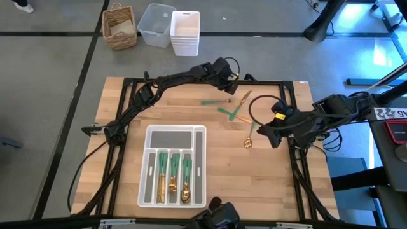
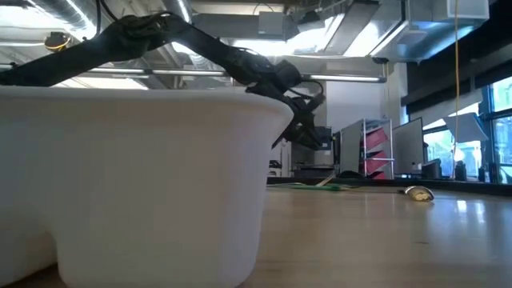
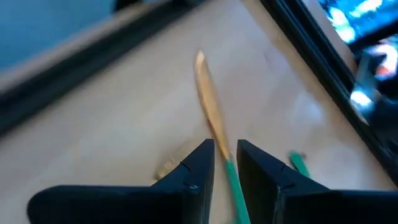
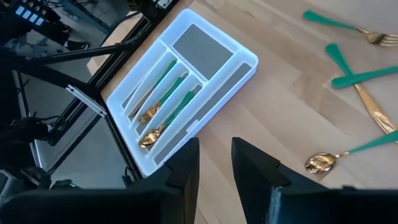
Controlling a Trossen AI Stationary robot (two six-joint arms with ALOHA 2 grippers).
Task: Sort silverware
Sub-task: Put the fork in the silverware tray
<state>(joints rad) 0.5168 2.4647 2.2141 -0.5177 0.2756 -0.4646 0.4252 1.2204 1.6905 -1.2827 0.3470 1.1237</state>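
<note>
In the left wrist view, a knife (image 3: 210,106) with a gold blade and a green handle lies on the table beyond the fingers of my left gripper (image 3: 226,163), which is part open and empty over the table's far middle (image 1: 227,81). My right gripper (image 4: 215,163) hovers at the table's right, open by a narrow gap, with nothing in it. A spoon (image 1: 248,141) lies flat on the wood just left of it. More silverware (image 1: 229,113) lies loose on the table. The white organizer tray (image 1: 201,166) at the near middle holds several green-handled pieces. My left gripper points its two fingers at the knife where the green handle meets the gold blade (image 3: 227,167). The fingers slant down from the far left. The knife runs along them, blade pointing ahead and handle back under the gripper. It lies on the wood.
A dark frame (image 1: 191,83) runs around the tabletop. Beyond the far edge stand a wicker basket (image 1: 119,27) and white bins (image 1: 184,33). In the low view the tray's wall (image 2: 136,184) fills the left. Bare wood lies between the tray and the right arm.
</note>
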